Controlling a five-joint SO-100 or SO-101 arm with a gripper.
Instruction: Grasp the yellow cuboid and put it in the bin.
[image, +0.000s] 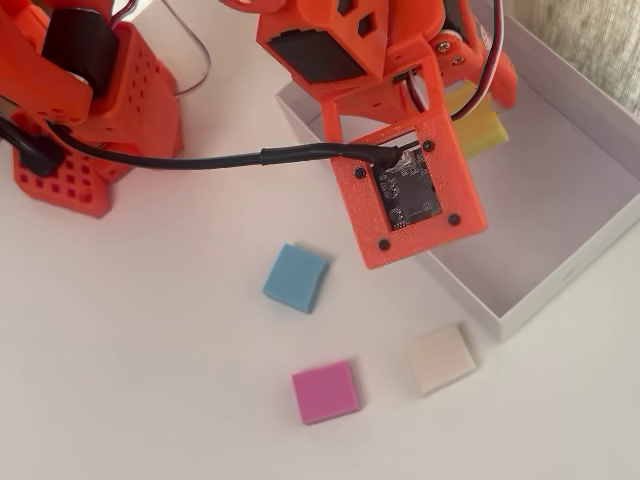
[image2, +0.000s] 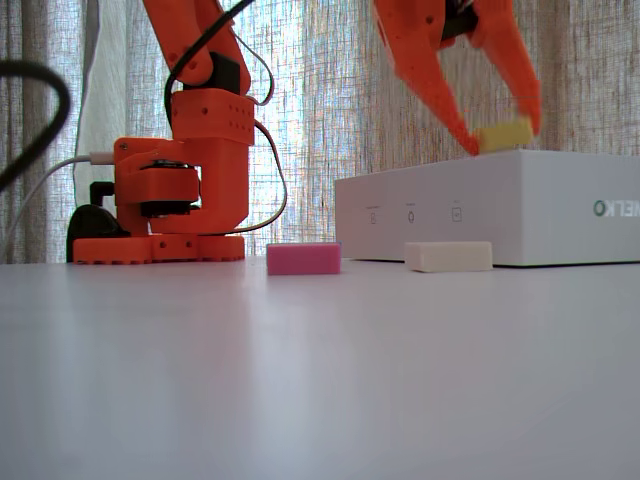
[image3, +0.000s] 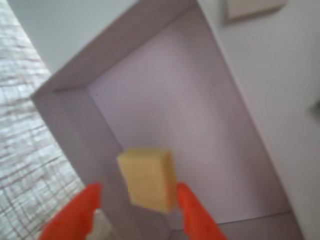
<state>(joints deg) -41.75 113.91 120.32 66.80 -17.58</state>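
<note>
The yellow cuboid hangs tilted over the bin, above its greyish-lilac floor near the far wall. My gripper is around it with the jaws spread. In the wrist view the right finger touches the cuboid's side, while a gap shows between the left finger and the cuboid. In the overhead view the wrist plate hides most of the fingers.
Three other blocks lie on the white table outside the bin: blue, pink and cream. The arm's orange base stands at the left, with a black cable crossing to the wrist.
</note>
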